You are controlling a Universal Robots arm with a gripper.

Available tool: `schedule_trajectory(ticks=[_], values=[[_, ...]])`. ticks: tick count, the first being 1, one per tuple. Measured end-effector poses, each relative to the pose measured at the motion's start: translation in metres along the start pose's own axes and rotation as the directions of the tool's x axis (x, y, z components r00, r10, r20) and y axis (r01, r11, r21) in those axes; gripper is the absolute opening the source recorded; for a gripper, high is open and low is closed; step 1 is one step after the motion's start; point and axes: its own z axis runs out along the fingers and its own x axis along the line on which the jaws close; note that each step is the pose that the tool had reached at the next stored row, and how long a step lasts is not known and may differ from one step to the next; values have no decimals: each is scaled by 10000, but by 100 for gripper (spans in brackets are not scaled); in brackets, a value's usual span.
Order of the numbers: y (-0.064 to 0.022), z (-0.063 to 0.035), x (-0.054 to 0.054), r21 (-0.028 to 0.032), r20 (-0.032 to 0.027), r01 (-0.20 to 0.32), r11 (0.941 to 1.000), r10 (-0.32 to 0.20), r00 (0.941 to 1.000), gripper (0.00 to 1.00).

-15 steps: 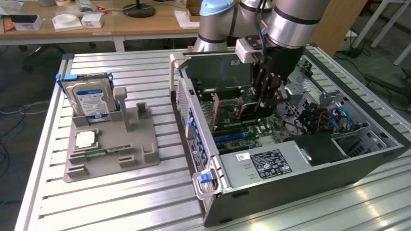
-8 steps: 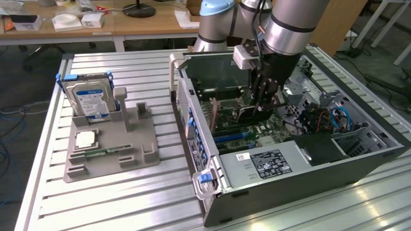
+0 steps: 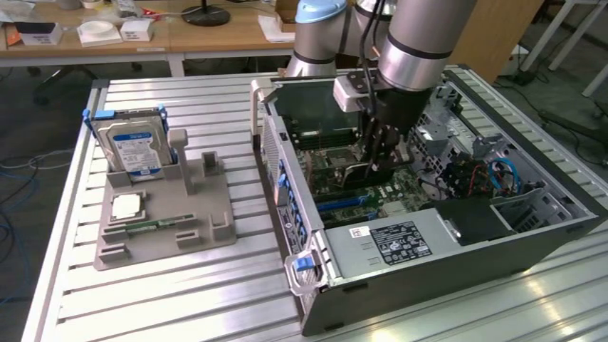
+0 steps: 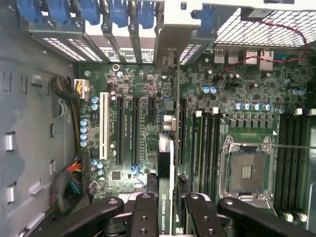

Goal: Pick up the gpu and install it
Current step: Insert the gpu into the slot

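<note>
Black pincer (image 4: 168, 210) clamped on gpu (image 4: 165, 163), one finger on each face. gpu edge-on, straight ahead of fingertips, long axis parallel to black slots (image 4: 134, 133) on motherboard (image 4: 247, 98) inside computer case (image 3: 409, 285). Whether seated in slot: cannot tell.

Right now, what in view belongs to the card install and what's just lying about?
Job: graphics card in the gripper, open computer case.
Lying about: hard drive, memory stick, processor chip, grey stand under them.
</note>
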Motion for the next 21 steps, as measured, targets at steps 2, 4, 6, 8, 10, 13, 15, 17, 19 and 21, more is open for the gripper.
schedule_trajectory(ticks=[2, 4, 6, 8, 10, 13, 15, 17, 19, 21], values=[[4, 36, 1, 0, 1, 3, 10000, -3, 10000, 26], [7, 72, 3, -1, 0, 3, 10000, -3, 10000, 26], [9, 110, 4, 0, 1, 2, 10000, -2, 10000, 26], [10, 145, 6, 0, 1, 2, 10000, -2, 10000, 26], [10, 181, 7, 2, 2, -17, 10000, 17, 10000, 26], [13, 199, 8, 3, -2, -77, 10000, 77, 10000, 26], [13, 200, 8, 3, -2, -78, 10000, 78, 10000, 26], [13, 201, 8, 4, 0, -78, 10000, 78, 10000, 26], [21, 202, 8, 5, 1, -82, 10000, 82, 10000, 26], [30, 203, 8, 4, 1, -79, 10000, 79, 10000, 26]])
